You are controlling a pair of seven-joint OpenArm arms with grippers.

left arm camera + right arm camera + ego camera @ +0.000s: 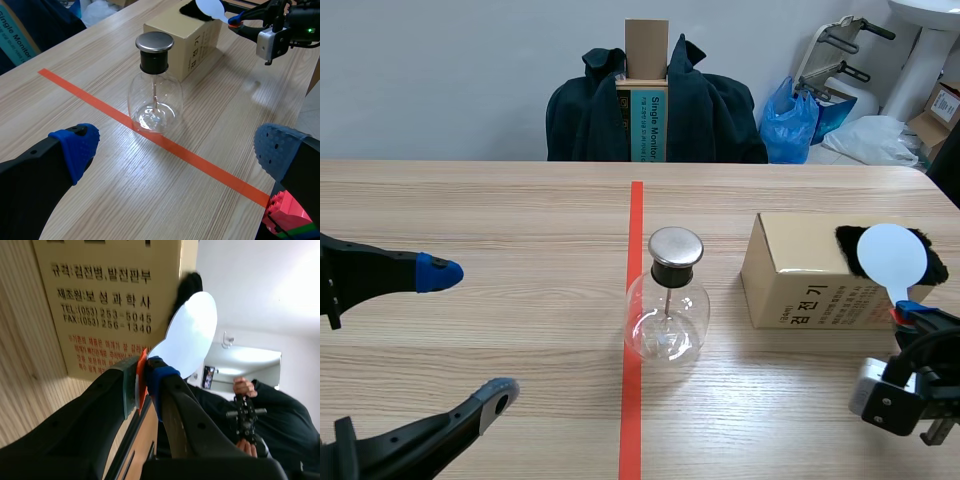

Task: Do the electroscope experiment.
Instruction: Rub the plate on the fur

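Two sets of fingers lie nearest the robot. The left gripper [470, 333] is held left of the electroscope [666, 310] and apart from it, its fingers spread wide with nothing between them. The right gripper [910, 312] is placed well to the electroscope's right, its fingers clamped on the stem of the white disc [888, 255]. The electroscope is stood upright on the tape line [636, 220] at mid-tabletop [470, 210], with its metal cap [676, 245] uppermost. The disc is held upright, stem down, against the black fur [848, 250] on the cardboard box [800, 270], right of the electroscope. The left arm is judged the nearer to the electroscope; the disc would have to be carried leftward to the cap.
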